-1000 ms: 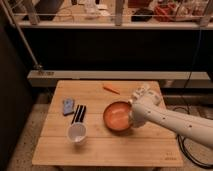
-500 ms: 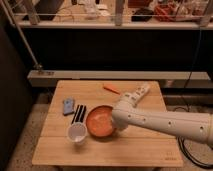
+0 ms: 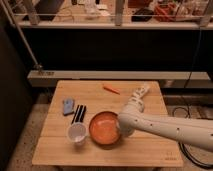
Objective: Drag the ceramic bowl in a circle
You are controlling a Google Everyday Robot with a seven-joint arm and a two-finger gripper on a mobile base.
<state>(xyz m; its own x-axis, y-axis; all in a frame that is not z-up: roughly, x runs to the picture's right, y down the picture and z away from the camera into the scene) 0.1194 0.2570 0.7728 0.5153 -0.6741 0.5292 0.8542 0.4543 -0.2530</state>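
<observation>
- The gripper (image 3: 121, 127), lower centre of the frame, is clenched, apparently on the right rim of the ceramic bowl (image 3: 103, 129).
- The bowl is close to the white cup (image 3: 76, 133); the circle seems unfinished.

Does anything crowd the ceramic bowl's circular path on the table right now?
Yes. The white cup sits close to the ceramic bowl on its left side, with the black item and blue item just beyond. The gripper, shut, is at the bowl's right rim; nothing separates them.
</observation>
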